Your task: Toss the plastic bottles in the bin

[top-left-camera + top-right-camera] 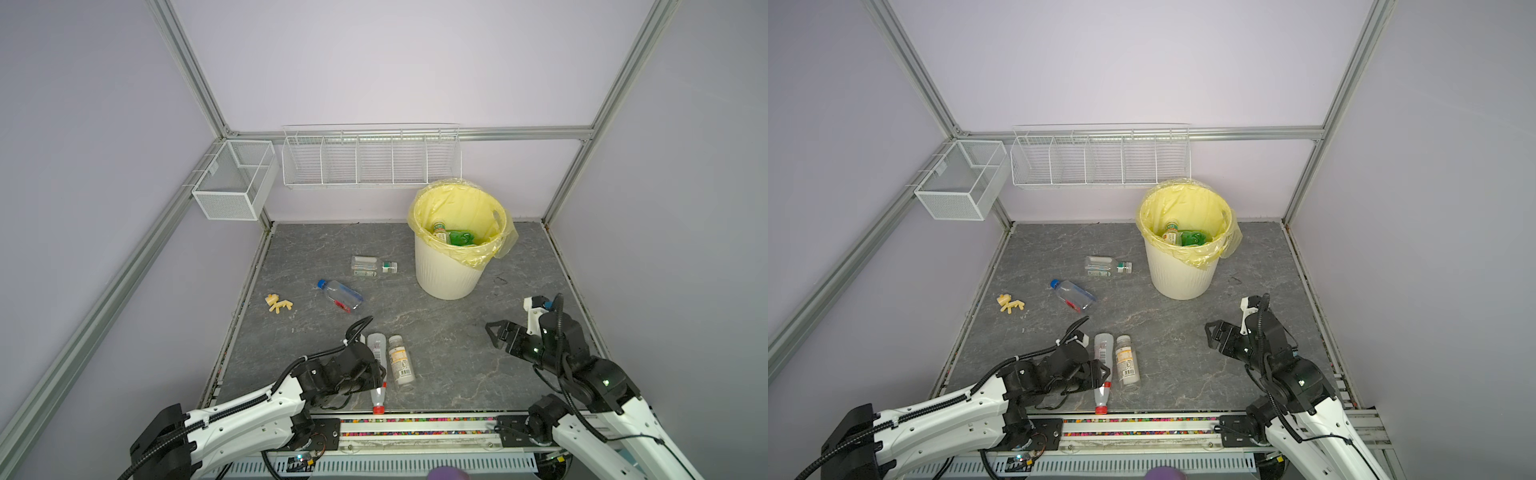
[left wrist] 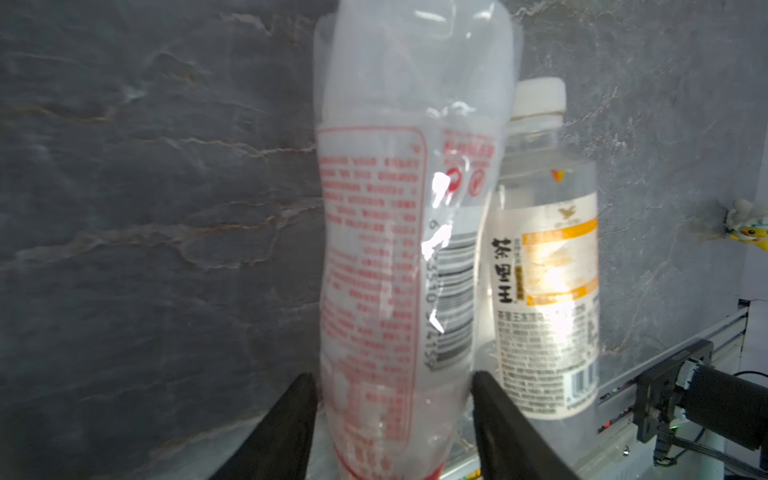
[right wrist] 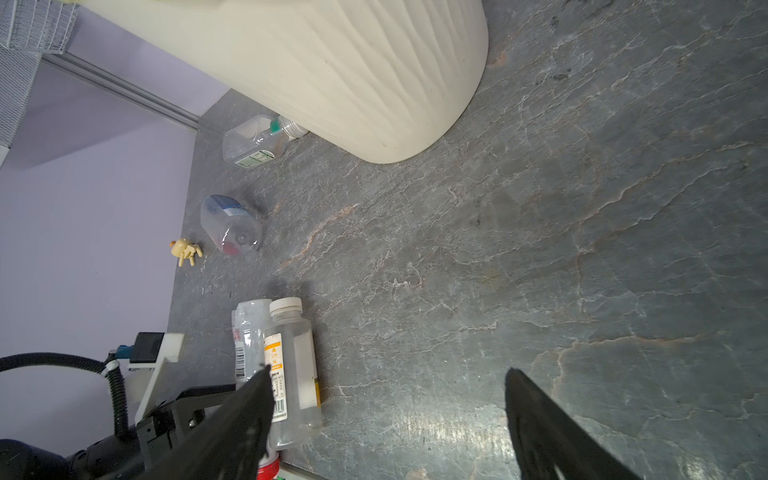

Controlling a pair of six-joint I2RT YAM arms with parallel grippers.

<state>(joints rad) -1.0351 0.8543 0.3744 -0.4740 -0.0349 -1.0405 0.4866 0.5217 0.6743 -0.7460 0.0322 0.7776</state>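
Left gripper (image 2: 394, 376) clamps clear red-capped plastic bottle (image 2: 374, 249); right gripper (image 3: 388, 372) gapes empty.
We count four bottles (image 1: 340, 295) on grey marbled tabletop (image 1: 449, 332), lilac walls (image 1: 374, 62).

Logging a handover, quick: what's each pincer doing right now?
Left pincer: closed on the red-label bottle.
Right pincer: open, holding nothing.

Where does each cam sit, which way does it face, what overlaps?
Both top views: high above the arm bases, looking down and forward over the grey stone-pattern table to the cream ribbed plastic bin; both arms show.
Left wrist: on the left arm, looking along the left gripper, pressed on the clear red-labelled bottle.
Right wrist: on the right arm, past the open right gripper, towards the bin's base.
Shared: both wrist views show the white-capped orange-labelled bottle.
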